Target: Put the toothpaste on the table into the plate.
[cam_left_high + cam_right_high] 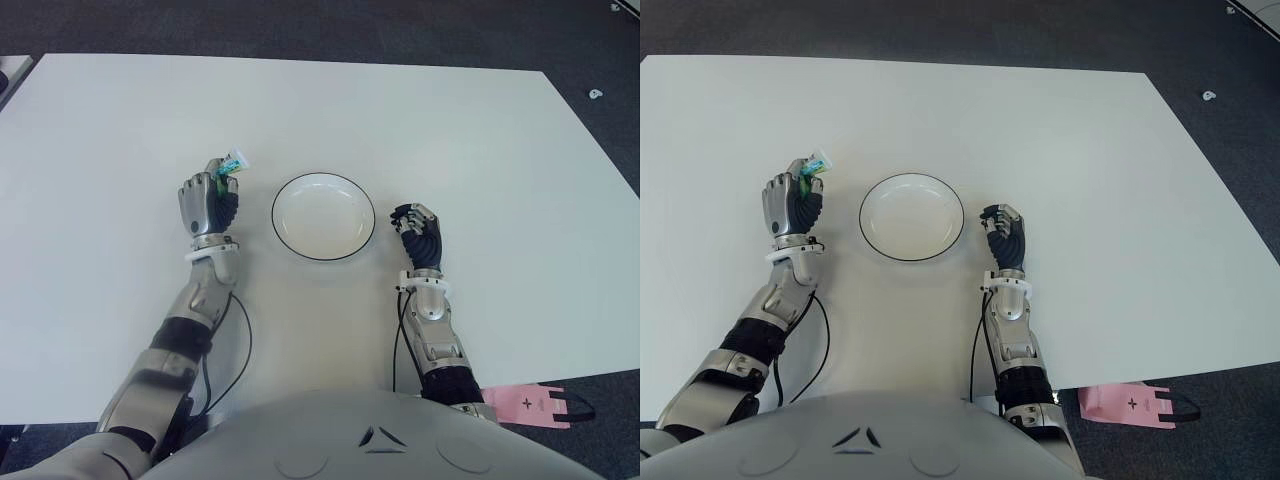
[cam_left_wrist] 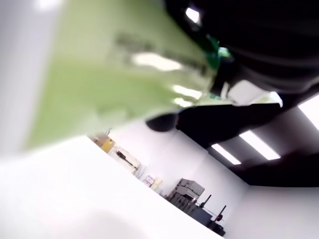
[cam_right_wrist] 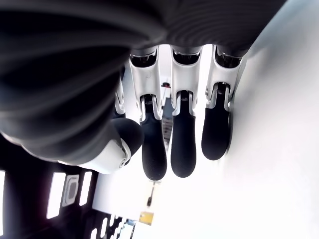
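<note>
My left hand [image 1: 208,203] is shut around a green and white toothpaste tube [image 1: 230,165], whose end sticks out past the fingers. The hand sits just left of the white plate [image 1: 323,217] with a thin dark rim, which holds nothing. In the left wrist view the green tube [image 2: 114,64] fills the picture close to the camera. My right hand [image 1: 417,233] shows just right of the plate, fingers [image 3: 183,134] curled with nothing in them.
The white table [image 1: 480,140] spreads wide around the plate. A pink bag [image 1: 530,404] lies on the dark floor beyond the table's near right edge. A small pale object [image 1: 595,94] lies on the floor at far right.
</note>
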Controlling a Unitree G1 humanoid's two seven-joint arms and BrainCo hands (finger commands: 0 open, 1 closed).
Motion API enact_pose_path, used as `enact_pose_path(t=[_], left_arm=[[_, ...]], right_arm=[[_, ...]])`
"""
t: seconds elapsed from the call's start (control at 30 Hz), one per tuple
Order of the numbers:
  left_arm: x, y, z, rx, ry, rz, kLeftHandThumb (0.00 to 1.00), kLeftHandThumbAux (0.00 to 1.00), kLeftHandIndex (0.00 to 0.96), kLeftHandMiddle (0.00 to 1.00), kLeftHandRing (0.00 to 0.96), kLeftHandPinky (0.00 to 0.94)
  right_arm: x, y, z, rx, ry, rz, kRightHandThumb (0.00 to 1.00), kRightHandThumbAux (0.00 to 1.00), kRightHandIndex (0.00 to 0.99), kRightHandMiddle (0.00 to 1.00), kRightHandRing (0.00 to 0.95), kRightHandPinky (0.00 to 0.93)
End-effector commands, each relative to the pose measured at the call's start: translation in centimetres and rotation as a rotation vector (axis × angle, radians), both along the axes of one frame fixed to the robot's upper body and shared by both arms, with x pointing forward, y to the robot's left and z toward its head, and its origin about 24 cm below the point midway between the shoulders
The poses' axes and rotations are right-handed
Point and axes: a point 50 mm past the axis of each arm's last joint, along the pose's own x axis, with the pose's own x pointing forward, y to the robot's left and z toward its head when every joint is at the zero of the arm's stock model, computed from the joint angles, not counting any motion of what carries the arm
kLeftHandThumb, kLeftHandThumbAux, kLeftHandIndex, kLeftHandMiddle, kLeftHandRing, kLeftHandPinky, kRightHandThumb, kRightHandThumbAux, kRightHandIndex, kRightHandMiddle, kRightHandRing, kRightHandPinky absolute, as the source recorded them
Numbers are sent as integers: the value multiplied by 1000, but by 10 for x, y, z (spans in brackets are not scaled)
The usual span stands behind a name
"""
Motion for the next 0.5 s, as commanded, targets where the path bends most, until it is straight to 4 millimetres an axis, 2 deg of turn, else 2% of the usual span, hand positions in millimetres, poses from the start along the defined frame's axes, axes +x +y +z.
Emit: enact_pose_path(t=[0.03,0.3,0.5], left_arm=[[-17,1,-5,9,0,-12,851,670,395,537,879,875],[-14,-7,27,93,-113,-109,852,669,397,538,887,876],[-11,-12,42,170,-171,-202,854,667,403,544,894,881]], right_arm=[[-33,-5,-49,-6,285,-28,707,729,426,504,483,475],[-31,-3,-49,-6,284,-21,708,729,426,505,484,477],[-30,-3,-50,-3,288,-18,708,729,426,501,482,478]])
